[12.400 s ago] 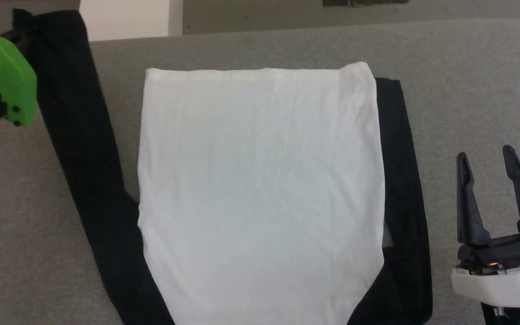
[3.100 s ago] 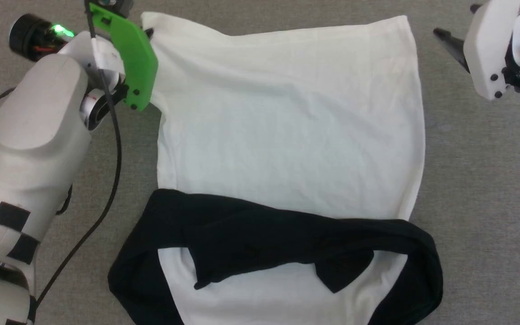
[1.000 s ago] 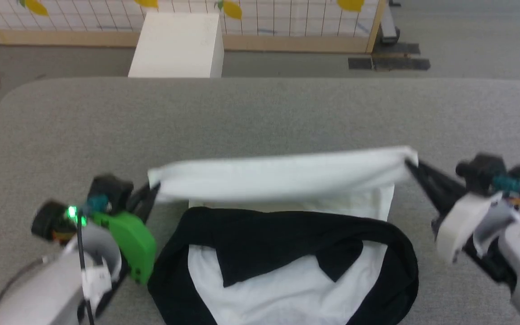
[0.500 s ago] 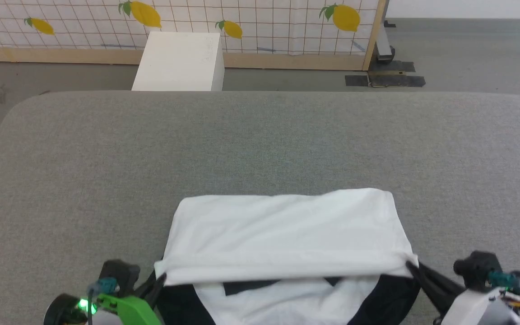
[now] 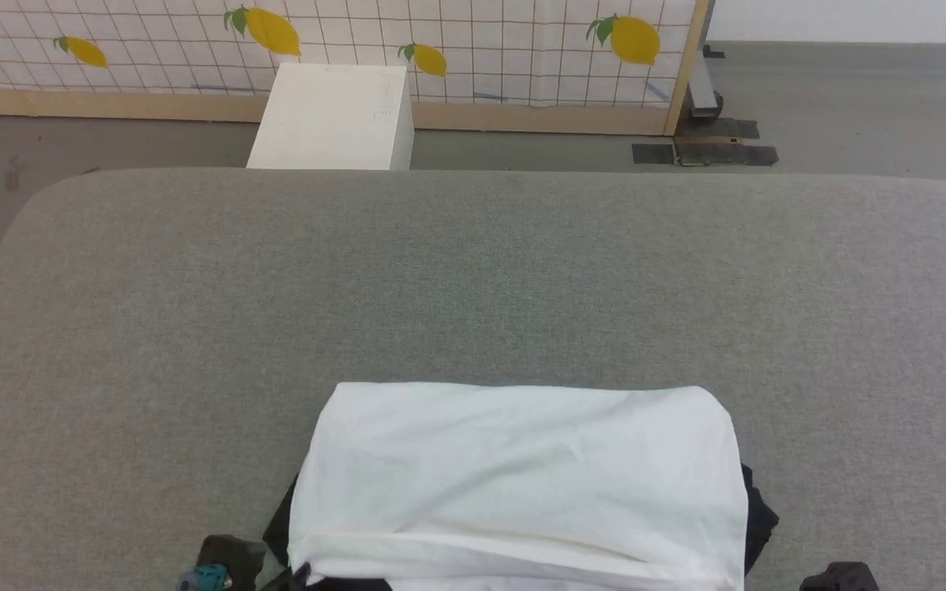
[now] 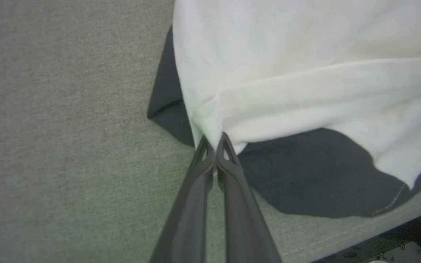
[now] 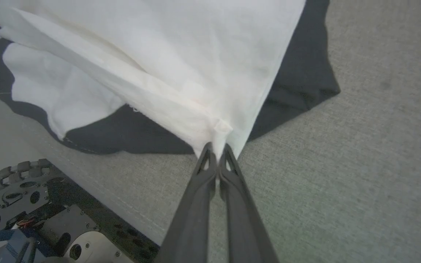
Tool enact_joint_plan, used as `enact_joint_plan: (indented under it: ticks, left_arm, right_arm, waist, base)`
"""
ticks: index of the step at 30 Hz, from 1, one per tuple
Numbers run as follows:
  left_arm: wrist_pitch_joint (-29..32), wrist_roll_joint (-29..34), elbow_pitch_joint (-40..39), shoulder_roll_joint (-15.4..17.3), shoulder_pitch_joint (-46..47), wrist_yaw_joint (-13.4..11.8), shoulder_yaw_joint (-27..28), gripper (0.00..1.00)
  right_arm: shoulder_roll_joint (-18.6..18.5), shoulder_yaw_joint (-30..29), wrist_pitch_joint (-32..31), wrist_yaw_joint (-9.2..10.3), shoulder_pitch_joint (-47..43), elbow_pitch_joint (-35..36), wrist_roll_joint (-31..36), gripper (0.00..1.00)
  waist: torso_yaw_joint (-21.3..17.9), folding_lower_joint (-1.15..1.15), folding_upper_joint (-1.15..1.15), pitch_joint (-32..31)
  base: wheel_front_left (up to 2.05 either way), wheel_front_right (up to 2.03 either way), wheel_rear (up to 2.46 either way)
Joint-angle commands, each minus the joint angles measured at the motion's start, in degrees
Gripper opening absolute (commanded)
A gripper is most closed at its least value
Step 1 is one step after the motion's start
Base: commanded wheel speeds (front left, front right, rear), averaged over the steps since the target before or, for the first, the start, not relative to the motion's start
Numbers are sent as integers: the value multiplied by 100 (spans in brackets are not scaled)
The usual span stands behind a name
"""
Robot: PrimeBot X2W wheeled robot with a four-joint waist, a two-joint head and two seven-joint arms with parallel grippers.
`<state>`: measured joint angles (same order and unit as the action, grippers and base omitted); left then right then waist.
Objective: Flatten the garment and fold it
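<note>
You have the shirt (image 5: 522,476) doubled over at the near edge of the grey worktop (image 5: 473,271). Your left end effector (image 6: 214,140) and right end effector (image 7: 217,148) each pinch a white hem corner. A white box (image 5: 329,119) stands beyond the far edge.

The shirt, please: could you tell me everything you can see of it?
The shirt is soft white cloth with black parts peeking out beneath, folded over on itself at the near edge of the grey padded table. The left gripper and right gripper, both shut, each pinch a white hem corner.
</note>
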<state>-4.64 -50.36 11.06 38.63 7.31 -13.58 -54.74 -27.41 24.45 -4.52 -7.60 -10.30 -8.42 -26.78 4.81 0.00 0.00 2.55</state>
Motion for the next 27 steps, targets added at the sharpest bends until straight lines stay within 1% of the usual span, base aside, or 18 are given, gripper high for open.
enact_joint_plan:
  ticks: [1,2,6,11,13,16,18,20,24,27]
  left_arm:
    - [-111,-27,57,-57,-46,21,34,76]
    - [-222,-13,69,-80,-34,2,77,100]
    - [-676,163,27,-65,11,-201,266,100]
    - [-996,609,-307,-87,88,-745,722,100]
    - [-1026,864,-481,-162,102,-1001,1035,100]
    - [-1032,1571,-934,-414,51,-1422,1788,100]
    - [-1033,1976,-1147,-615,-103,-1576,2213,100]
    - [-1034,2338,-1266,-814,-232,-1637,2567,100]
    - [-1034,2868,-1285,-1202,-387,-1555,3075,100]
    - [-1035,3175,-1284,-1457,-449,-1431,3392,100]
  right_arm:
    - [45,-40,17,11,24,44,-3,100]
    - [43,-104,34,11,58,106,10,100]
    - [-39,-364,2,11,156,583,71,100]
    - [-138,-914,-239,11,326,1311,169,100]
    - [-209,-1091,-416,11,454,1520,217,100]
    - [-387,-1209,-799,11,748,1646,257,100]
    - [-458,-1181,-1199,11,944,1612,115,100]
    - [-579,-1082,-1668,11,1140,1513,-64,100]
    - [-840,-656,-2630,11,1552,1180,-590,100]
    - [-806,-433,-3081,11,1846,900,-999,100]
  waist:
    - [2,0,0,-16]
    - [3,0,0,-34]
    - [13,0,0,-138]
    - [35,0,0,-215]
    - [44,0,0,-221]
    - [52,0,0,-194]
    - [50,0,0,-180]
    - [69,0,0,-137]
    - [98,0,0,-36]
    - [132,0,0,68]
  base:
    - [0,0,0]
    - [0,0,0]
    - [0,0,0]
    - [0,0,0]
    - [0,0,0]
    - [0,0,0]
    - [0,0,0]
    - [0,0,0]
    - [0,0,0]
    - [0,0,0]
